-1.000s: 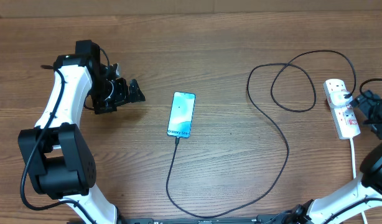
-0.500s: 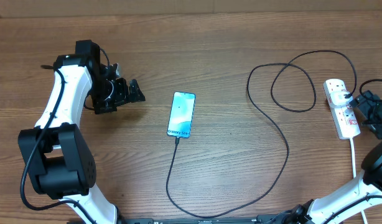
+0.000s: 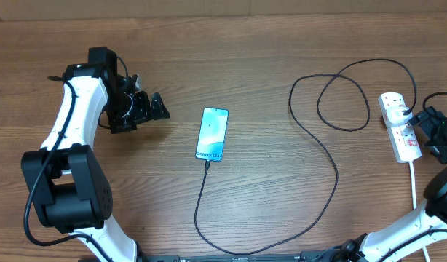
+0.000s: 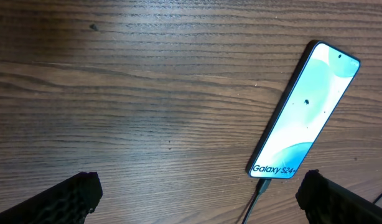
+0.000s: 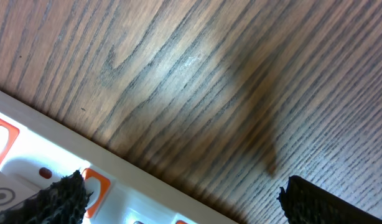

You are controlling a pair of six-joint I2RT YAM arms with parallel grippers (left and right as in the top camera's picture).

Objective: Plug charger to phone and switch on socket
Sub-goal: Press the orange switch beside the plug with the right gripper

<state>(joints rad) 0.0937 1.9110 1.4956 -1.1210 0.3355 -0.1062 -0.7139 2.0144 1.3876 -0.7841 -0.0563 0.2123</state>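
The phone [image 3: 212, 134] lies face up mid-table with a bright blue screen; it also shows in the left wrist view [image 4: 306, 112]. The black charger cable [image 3: 333, 160] loops across the table, and its connector tip [image 4: 260, 186] sits in the phone's near short edge. The white socket strip [image 3: 400, 131] lies at the right edge with a white plug in it. My left gripper [image 3: 147, 109] is open and empty, left of the phone. My right gripper [image 3: 427, 127] is open; one finger rests at an orange-red switch [image 5: 94, 183] of the socket [image 5: 41, 155].
A white cord [image 3: 413, 185] runs from the socket toward the table's front edge. The charger's loops lie between the phone and the socket. The table is brown wood.
The right gripper has shifted very slightly at the socket. The left arm, phone and cable have not moved.
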